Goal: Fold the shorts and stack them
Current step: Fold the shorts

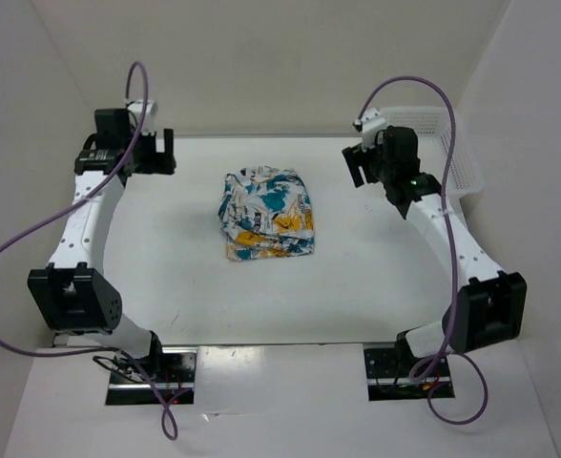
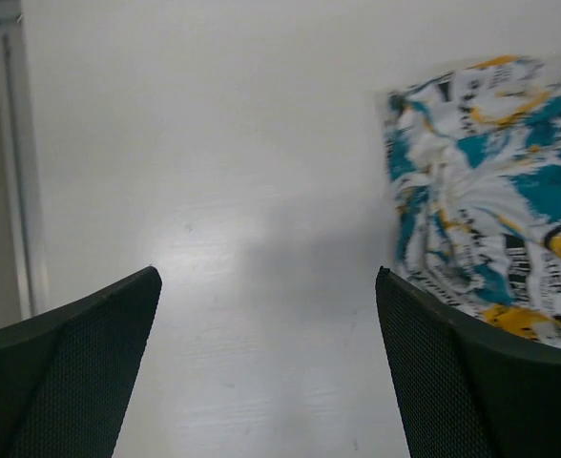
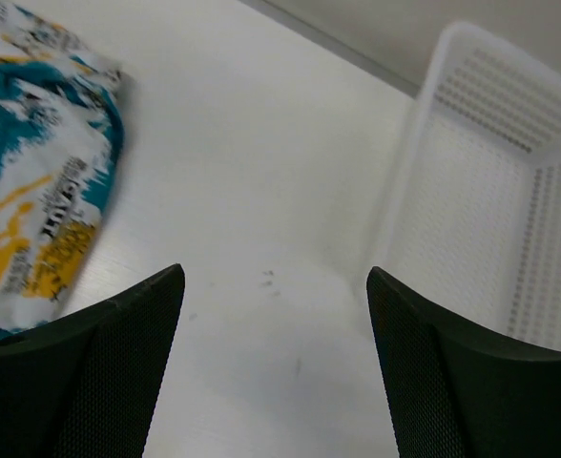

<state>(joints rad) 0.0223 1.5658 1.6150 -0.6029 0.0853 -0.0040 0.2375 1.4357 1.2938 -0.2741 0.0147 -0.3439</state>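
Shorts [image 1: 267,216] sat mid-table, slightly toward the far side, between the two arms and touching neither. They were already folded into a compact, roughly square bundle. White fabric with teal, yellow-orange and black print. Layered edges showed along the near side, the top was a bit puffy, and the corners were rounded rather than crisp.

Left gripper [image 2: 266,277] was released: jaws wide apart, only bare table [image 1: 166,286] between them, shorts off to its right. It was moving at the far left, well apart from the bundle.

Right gripper [image 3: 276,272] was the same, spread and holding nothing. It was at the far right, with the shorts to its left and the basket [image 3: 433,124] just beside it on the right.

My read: both arms were held wide and off the cloth so they wouldn't snag or drag the fold, which also kept the overhead view clear. The fold looked done or close to it. I couldn't tell whether the bundle was one pair or several stacked. Loose soft layers would likely shift if nudged from one side.
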